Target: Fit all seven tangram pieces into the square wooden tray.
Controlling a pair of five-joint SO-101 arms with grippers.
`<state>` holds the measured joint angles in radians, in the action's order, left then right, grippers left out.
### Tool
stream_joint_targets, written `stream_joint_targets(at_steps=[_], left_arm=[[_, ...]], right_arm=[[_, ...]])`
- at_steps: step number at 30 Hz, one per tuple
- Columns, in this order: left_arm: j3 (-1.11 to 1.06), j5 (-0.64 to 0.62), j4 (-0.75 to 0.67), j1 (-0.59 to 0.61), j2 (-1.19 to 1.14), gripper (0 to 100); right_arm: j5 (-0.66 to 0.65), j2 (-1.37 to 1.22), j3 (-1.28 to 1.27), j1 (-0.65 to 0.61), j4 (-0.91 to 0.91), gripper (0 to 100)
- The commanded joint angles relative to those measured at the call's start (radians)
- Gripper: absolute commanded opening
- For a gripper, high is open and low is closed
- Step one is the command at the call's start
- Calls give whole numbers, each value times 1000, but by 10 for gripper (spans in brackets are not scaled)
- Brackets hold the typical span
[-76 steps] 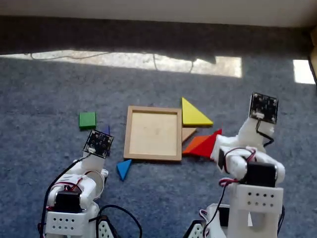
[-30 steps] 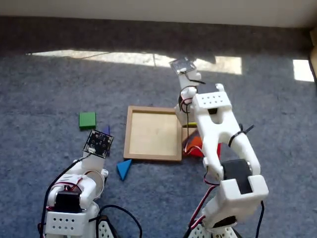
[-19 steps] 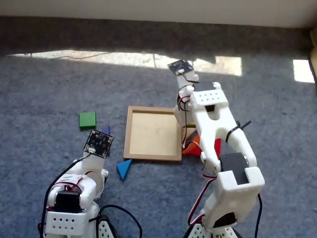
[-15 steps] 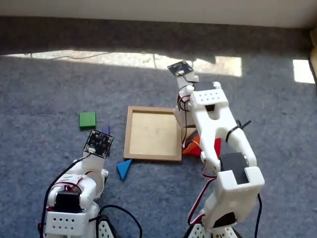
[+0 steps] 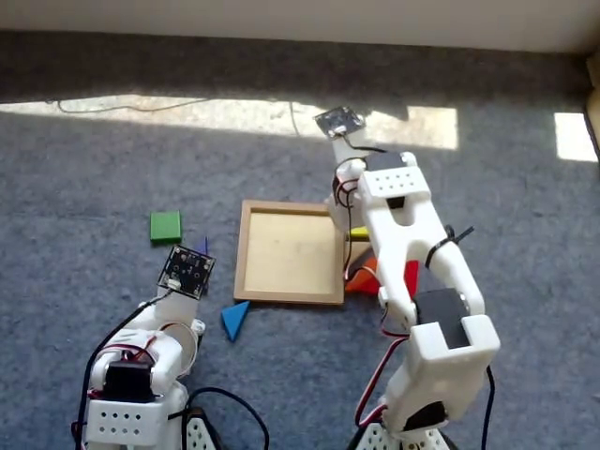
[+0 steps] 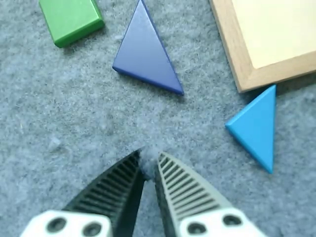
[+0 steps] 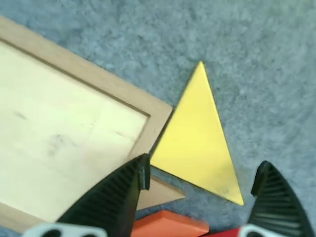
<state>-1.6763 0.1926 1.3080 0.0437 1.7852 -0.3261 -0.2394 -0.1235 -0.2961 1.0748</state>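
Note:
The square wooden tray (image 5: 241, 253) lies mid-carpet with nothing in it. In the right wrist view my right gripper (image 7: 202, 174) hangs open over the yellow triangle (image 7: 197, 133), one finger by the tray's corner (image 7: 118, 91), the other past the triangle's far side. Below it lie a tan piece (image 7: 158, 192) and an orange piece (image 7: 170, 224). My left gripper (image 6: 148, 165) is shut with nothing in it, low over the carpet, short of the dark blue triangle (image 6: 145, 54), the green square (image 6: 70, 19) and the light blue triangle (image 6: 256, 128).
From the high view the right arm (image 5: 398, 225) stretches along the tray's right side and covers most of the yellow triangle. Orange (image 5: 364, 278) and red (image 5: 411, 277) pieces lie under it. The green square (image 5: 166, 227) and the light blue triangle (image 5: 234, 319) sit left of the tray.
The right arm swung out from its folded pose at the right and now reaches over the yellow triangle beside the tray. The left arm and all pieces stayed put.

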Motion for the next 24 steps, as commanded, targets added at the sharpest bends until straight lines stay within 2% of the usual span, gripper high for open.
stream_joint_targets(at_steps=[1,9,24], left_arm=[[-21,-2,3,12,12,6],[-21,-2,3,12,12,6],[-21,-2,3,12,12,6]], right_arm=[[-6,10,41,-16,-42,323],[-6,12,-130,-8,-237,323],[-6,8,-163,99,-249,322]])
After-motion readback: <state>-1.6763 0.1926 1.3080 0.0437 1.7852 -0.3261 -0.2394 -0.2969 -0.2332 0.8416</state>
